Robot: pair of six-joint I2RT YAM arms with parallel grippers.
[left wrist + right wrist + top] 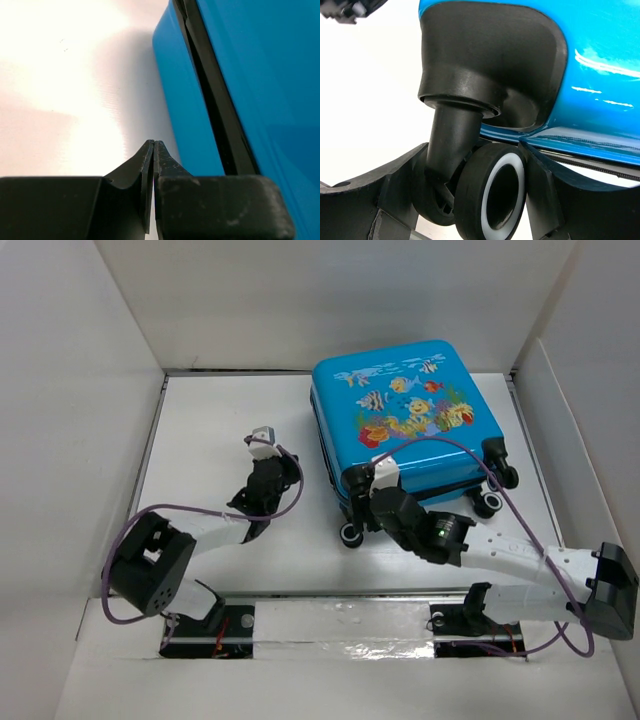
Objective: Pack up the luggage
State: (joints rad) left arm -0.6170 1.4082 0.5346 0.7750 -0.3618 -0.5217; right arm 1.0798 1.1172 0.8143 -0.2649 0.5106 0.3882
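Black caster wheel [492, 192] sits clamped by our right gripper [475, 150]; bright-blue fish-print hard-shell suitcase [405, 410] lies flat, closed; our left gripper [153, 150], pinched shut and empty, is just beside its left wall.

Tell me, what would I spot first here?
The bright-blue suitcase with cartoon fish, lying closed toward the far right of the white table. At its near edge, the right pincer grips one black wheel. The left pincer sits shut and empty beside the suitcase's left side.
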